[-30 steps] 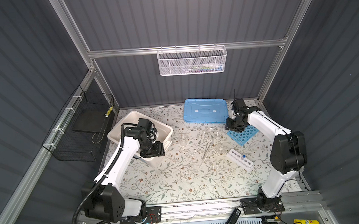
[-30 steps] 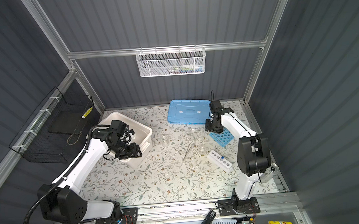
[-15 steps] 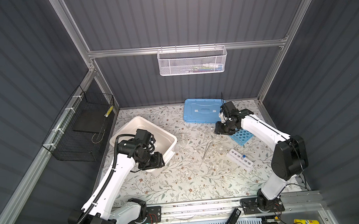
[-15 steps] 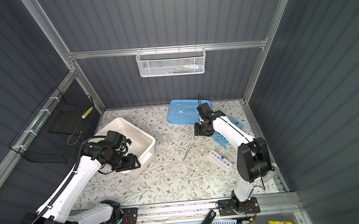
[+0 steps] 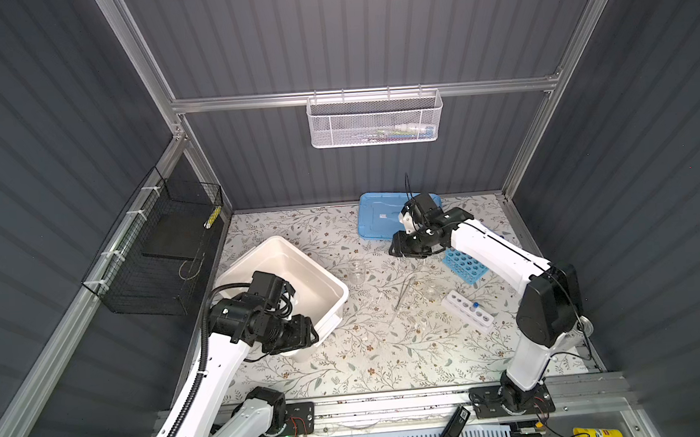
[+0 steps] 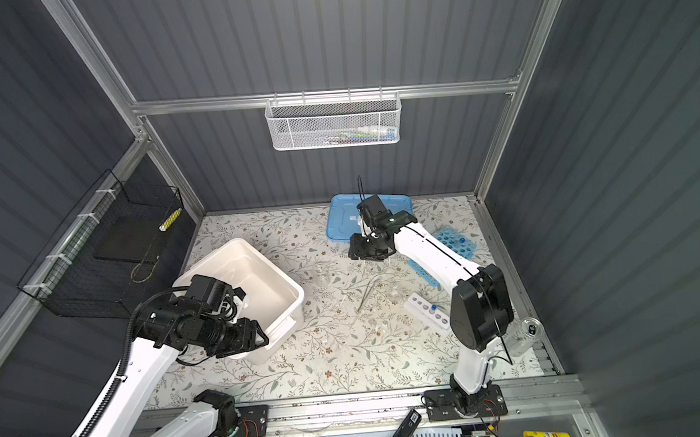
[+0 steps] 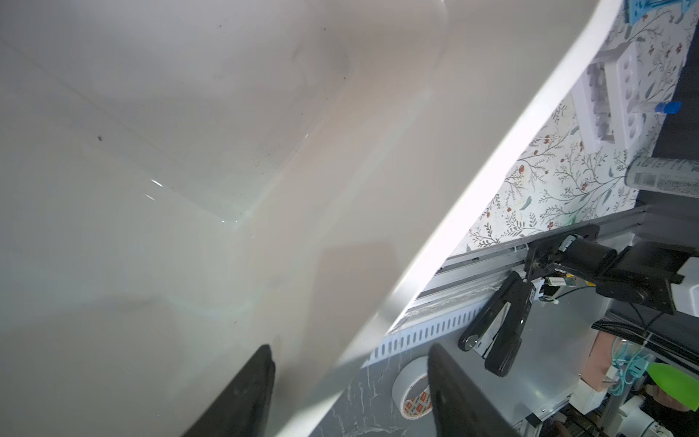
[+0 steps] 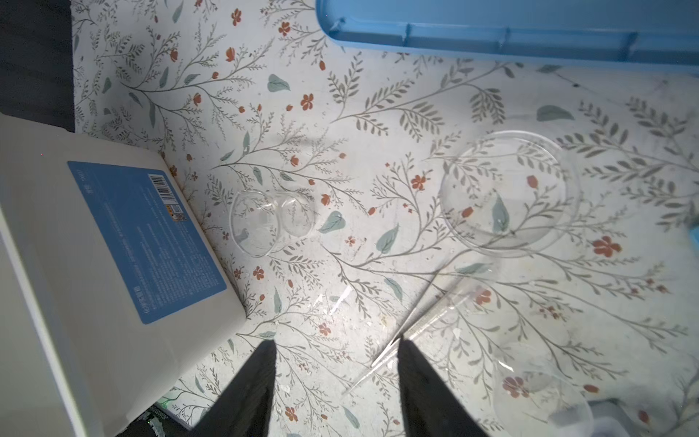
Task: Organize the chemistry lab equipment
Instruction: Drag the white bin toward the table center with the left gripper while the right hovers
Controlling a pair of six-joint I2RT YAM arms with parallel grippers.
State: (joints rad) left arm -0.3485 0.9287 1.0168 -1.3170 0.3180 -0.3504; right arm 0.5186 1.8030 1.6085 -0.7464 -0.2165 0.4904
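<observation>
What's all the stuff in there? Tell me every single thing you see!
white bin: 1, white, left side of the table
lid: 1, light blue, flat at the back
blue rack: 1, blue, many holes, right side, partly under the right arm
white rack: 1, white, one row, in front of the blue rack
tube: 1, clear with a blue cap, in the white rack
beakers: at least 2, clear, mid-table
dish: 1, clear, near the lid
thin rods: a few, clear, mid-table
mesh basket: 1, white, back wall
wire basket: 1, black, left wall
table: 1, flowery
left fingers: black, astride the bin's wall
right fingers: black, apart, empty, above the table
</observation>
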